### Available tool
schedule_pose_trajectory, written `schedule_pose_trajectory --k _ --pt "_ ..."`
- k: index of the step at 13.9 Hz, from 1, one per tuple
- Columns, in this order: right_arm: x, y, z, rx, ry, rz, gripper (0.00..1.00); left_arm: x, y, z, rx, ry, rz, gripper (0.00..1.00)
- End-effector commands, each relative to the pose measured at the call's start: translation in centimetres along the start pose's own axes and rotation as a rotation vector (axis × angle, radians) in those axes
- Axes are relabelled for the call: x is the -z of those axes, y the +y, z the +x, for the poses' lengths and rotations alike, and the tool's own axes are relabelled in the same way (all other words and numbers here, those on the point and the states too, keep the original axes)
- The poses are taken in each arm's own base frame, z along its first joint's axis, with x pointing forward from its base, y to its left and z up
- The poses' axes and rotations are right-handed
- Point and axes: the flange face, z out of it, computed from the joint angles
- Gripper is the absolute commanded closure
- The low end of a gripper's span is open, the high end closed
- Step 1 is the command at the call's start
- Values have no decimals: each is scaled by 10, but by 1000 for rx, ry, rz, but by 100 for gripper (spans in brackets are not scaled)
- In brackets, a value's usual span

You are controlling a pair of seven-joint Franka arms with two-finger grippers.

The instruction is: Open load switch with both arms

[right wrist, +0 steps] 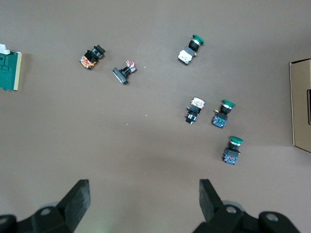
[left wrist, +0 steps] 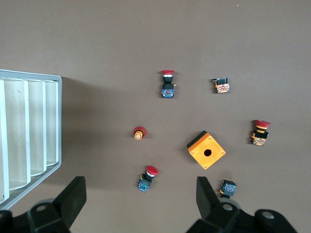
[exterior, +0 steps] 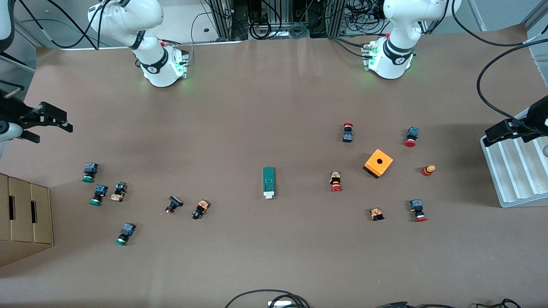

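The load switch (exterior: 268, 182), a narrow dark-green block with a white end piece, lies flat in the middle of the table. In the right wrist view only part of the load switch (right wrist: 9, 64) shows, at the picture's edge. My right gripper (exterior: 49, 126) hangs open over the right arm's end of the table, far from the switch. In its own view the right gripper (right wrist: 144, 194) has only bare table between its fingers. My left gripper (exterior: 507, 130) hangs open over the left arm's end, by the tray. Seen from its wrist, the left gripper (left wrist: 140, 194) holds nothing.
A white ridged tray (exterior: 513, 171) stands at the left arm's end, a cardboard box (exterior: 25, 214) at the right arm's end. An orange cube with a hole (exterior: 378, 163) and several red push buttons (exterior: 335, 181) lie toward the tray. Several green-capped buttons (exterior: 98, 195) lie toward the box.
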Motion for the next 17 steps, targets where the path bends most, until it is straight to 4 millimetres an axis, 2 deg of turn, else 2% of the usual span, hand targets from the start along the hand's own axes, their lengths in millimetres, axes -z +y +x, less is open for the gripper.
schedule_pose_trajectory --k 1,6,8,11,15,17 --pt "2 -2 -8 9 13 -12 0 4 -1 -5 1 13 10 0" --pt "3 0 -7 7 21 -17 0 4 -2 -2 4 17 13 0" --pt "2 0 -6 8 18 -17 0 5 -1 5 3 23 13 0" --pt "-1 -2 -3 12 -6 -13 0 -1 21 8 -34 17 17 0" --pt "-4 1 -2 7 -18 -15 0 3 45 6 -75 26 45 0" --pt "-5 2 -2 3 -19 -16 0 -15 54 15 -96 -2 42 0"
